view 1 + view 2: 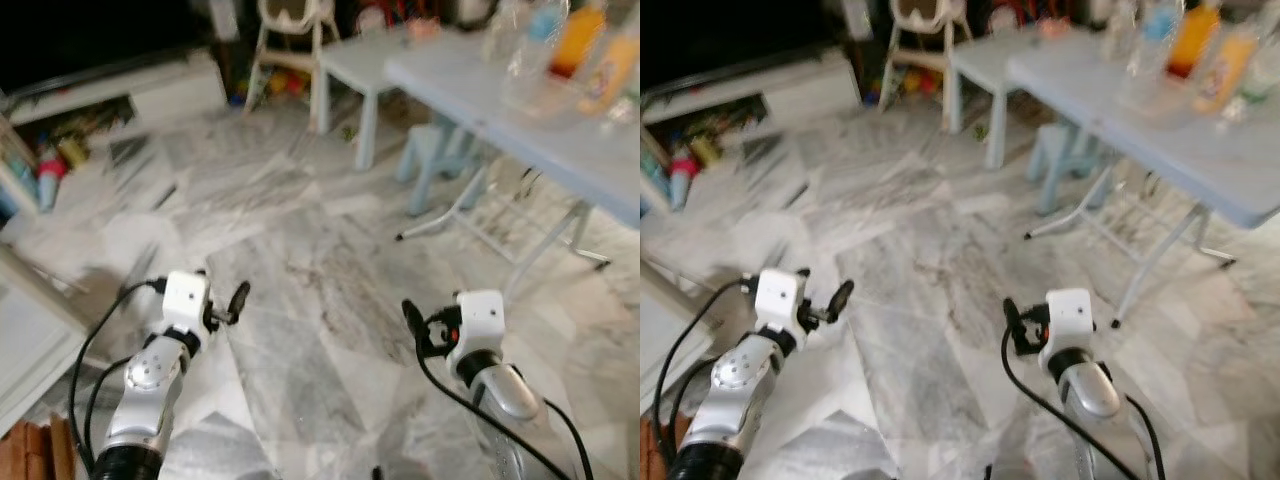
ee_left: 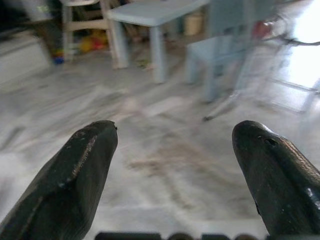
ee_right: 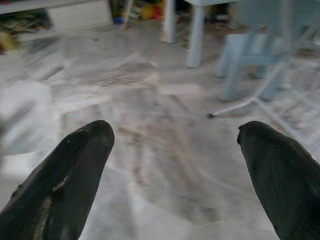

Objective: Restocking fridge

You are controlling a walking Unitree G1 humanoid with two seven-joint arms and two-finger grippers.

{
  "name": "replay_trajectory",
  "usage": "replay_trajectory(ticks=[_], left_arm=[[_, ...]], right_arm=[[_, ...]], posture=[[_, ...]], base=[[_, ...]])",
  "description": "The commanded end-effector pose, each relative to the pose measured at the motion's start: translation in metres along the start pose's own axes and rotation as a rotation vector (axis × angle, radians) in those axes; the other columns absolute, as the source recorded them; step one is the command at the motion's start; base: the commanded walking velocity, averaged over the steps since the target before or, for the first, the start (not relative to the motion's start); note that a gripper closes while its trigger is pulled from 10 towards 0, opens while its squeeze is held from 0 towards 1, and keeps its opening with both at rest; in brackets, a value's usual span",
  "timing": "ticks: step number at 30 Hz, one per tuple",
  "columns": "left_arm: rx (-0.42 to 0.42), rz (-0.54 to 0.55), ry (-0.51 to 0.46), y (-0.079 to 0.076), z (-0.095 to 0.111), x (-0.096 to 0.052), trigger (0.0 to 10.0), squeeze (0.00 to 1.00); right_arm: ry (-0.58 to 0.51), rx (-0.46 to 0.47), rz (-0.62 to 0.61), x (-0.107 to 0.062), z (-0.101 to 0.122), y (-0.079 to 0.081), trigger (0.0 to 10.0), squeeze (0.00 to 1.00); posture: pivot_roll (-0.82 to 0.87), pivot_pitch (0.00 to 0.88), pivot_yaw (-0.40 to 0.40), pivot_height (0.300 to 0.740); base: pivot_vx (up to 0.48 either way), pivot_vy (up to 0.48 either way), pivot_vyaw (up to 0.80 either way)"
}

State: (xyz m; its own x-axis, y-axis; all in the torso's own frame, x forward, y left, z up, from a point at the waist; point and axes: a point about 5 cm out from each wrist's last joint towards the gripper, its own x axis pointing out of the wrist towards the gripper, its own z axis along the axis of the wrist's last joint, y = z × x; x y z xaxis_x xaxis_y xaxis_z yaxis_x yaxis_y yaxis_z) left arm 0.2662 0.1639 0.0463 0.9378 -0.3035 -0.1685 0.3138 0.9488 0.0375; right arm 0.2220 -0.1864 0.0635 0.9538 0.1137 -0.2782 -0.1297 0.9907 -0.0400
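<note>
Several bottles stand on a light folding table (image 1: 520,130) at the right, among them an orange one (image 1: 578,38) and a clear one (image 1: 530,50); the picture is blurred. My left gripper (image 1: 232,303) is held high over the marble floor, open and empty, its fingers (image 2: 75,170) wide apart in the left wrist view. My right gripper (image 1: 418,325) is also open and empty over the floor, short of the table. Its fingers (image 3: 70,170) frame bare floor in the right wrist view.
A small pale blue table (image 1: 360,55) and a blue stool (image 1: 435,150) stand beside the folding table's white legs (image 1: 480,220). A wooden high chair (image 1: 290,30) is at the back. A low white shelf (image 1: 150,90) with clutter runs along the left, and white furniture (image 1: 25,330) is close at my left.
</note>
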Motion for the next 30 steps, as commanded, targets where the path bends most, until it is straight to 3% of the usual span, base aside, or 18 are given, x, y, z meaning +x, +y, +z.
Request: replay_trajectory(ticks=[1,13,20,30], left_arm=[[0.029,0.035,0.012,0.012,0.000,-0.003,10.0,0.00],[0.015,0.048,-0.046,0.011,0.008,0.004,10.0,0.00],[0.004,0.063,-0.032,0.013,0.006,0.004,10.0,0.00],[0.004,0.089,-0.050,0.017,0.009,0.007,10.0,0.00]], right_arm=[[-0.026,0.005,0.006,0.002,0.006,0.005,10.0,0.00],[-0.049,-0.035,0.010,0.004,0.010,0.006,10.0,0.00],[-0.054,-0.034,0.010,0.005,0.011,0.006,10.0,0.00],[-0.099,-0.045,0.007,0.006,0.019,0.007,10.0,0.00]], posture=[[-0.09,0.000,0.075,0.740],[-0.09,0.000,0.068,0.740],[-0.08,0.000,0.066,0.740],[-0.09,0.000,0.073,0.740]], base=[[0.480,0.000,-0.65],[0.471,0.000,-0.79],[0.426,0.075,-0.77],[0.285,0.381,0.00]])
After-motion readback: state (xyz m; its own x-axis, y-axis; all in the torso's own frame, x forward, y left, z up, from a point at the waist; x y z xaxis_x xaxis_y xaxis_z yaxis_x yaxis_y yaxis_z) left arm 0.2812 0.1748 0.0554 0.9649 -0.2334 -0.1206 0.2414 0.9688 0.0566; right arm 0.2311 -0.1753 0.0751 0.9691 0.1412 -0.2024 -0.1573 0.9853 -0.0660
